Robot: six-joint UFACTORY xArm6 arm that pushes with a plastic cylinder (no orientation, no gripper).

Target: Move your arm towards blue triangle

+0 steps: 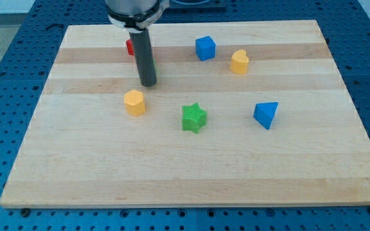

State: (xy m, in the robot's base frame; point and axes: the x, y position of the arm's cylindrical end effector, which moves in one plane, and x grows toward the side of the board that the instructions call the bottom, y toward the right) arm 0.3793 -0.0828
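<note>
Wooden counter is carrying blocks; blue triangle is sitting toward right edge, looking light, rigid, prob. slippery — nudge flat side. No hand; my tip is hovering well apart, upper-left.

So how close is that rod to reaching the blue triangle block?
Nothing looks done yet. My tip sits toward the wooden board's upper left, just above the yellow hexagonal block. The blue triangular block lies well off to the view's right, untouched. Left: the whole crossing, passing near the green star-shaped block.
</note>
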